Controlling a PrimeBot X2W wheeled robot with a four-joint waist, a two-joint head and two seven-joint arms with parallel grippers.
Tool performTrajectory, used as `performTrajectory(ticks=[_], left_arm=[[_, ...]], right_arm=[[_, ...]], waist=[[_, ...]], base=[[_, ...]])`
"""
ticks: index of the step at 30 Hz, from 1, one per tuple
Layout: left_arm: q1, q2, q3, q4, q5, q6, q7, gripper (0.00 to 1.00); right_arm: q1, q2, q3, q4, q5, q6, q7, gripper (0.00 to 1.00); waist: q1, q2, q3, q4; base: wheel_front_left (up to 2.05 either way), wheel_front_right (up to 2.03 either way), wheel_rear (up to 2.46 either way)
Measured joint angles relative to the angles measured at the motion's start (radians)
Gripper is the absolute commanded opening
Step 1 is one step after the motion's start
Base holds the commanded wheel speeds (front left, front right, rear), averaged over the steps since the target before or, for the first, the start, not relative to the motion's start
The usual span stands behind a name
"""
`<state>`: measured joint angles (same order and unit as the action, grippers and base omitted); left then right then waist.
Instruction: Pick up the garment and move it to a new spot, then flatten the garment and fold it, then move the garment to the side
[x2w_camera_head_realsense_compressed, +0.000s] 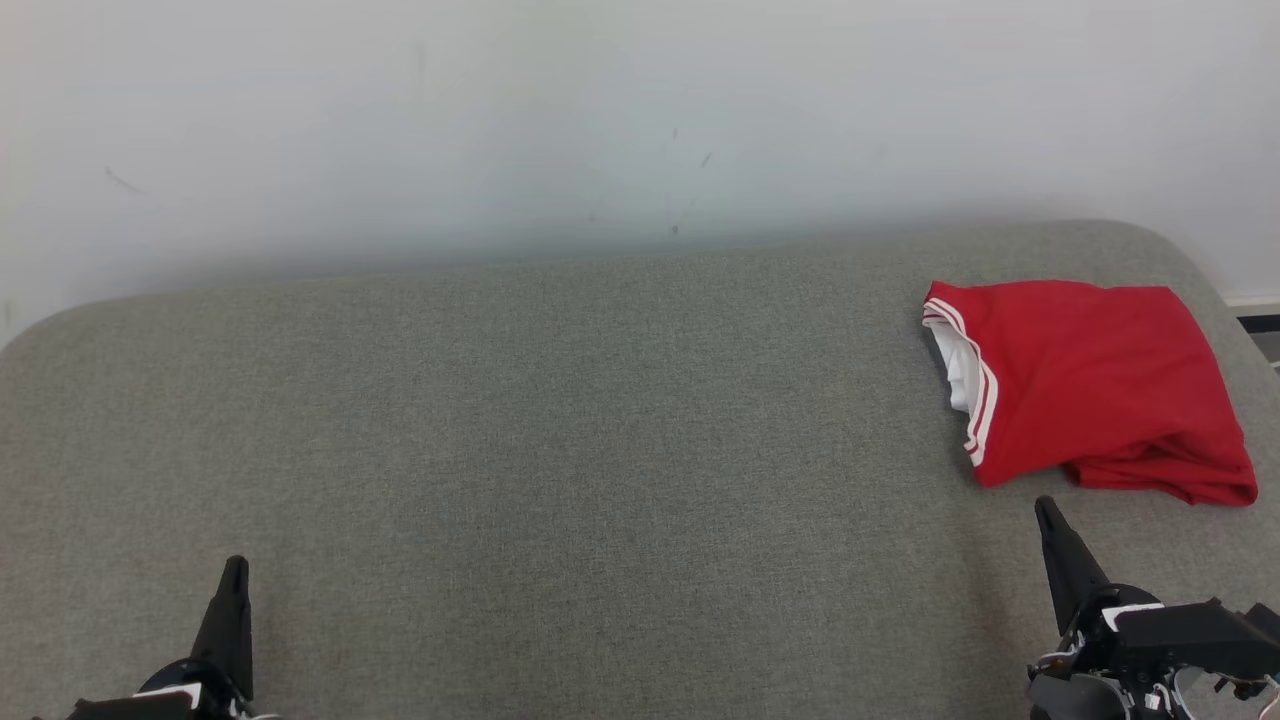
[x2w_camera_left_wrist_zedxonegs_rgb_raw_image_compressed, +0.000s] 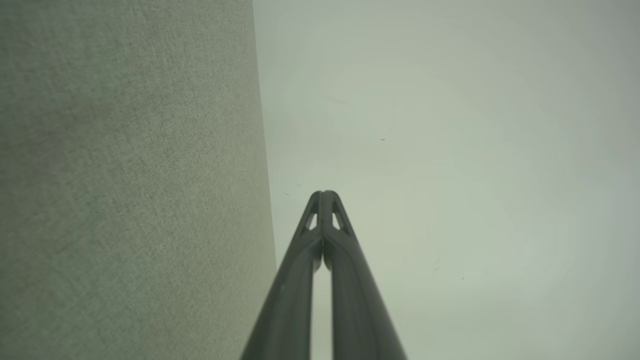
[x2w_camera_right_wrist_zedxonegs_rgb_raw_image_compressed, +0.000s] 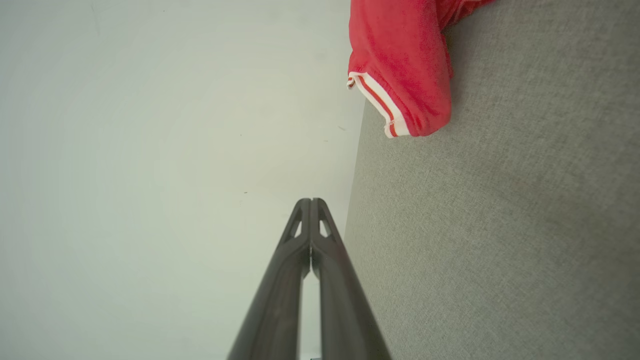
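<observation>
Seems finished: folded red white-trimmed garment (x2w_camera_head_realsense_compressed: 1095, 385) lying aside on grey woven cushion (x2w_camera_head_realsense_compressed: 560, 430), dark-fingered left gripper (x2w_camera_head_realsense_compressed: 236, 566) and right gripper (x2w_camera_head_realsense_compressed: 1043, 503) clenched empty.

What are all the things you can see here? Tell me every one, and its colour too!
garment: one, red with a white striped edge, lying on the right side of the cushion, ahead of the right end effector and not touching it
cushion: one, grey fabric with rounded far corners, spread across the whole lower part of the head view
wall: one, white with a few small dark marks, behind the cushion
left end effector: one, dark, lower left of the head view, fingers shut and holding nothing
right end effector: one, dark, lower right of the head view, fingers shut and holding nothing
</observation>
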<state>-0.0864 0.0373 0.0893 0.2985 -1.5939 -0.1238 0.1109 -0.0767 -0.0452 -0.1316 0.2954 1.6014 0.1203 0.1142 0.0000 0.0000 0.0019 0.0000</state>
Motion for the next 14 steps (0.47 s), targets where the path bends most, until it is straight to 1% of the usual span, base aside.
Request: performTrajectory(ticks=[14], left_arm=[[0.0,0.0,0.0,0.0,0.0,0.0,0.0,0.0]], right_arm=[[0.0,0.0,0.0,0.0,0.0,0.0,0.0,0.0]], waist=[[0.0,0.0,0.0,0.0]], base=[[0.0,0.0,0.0]])
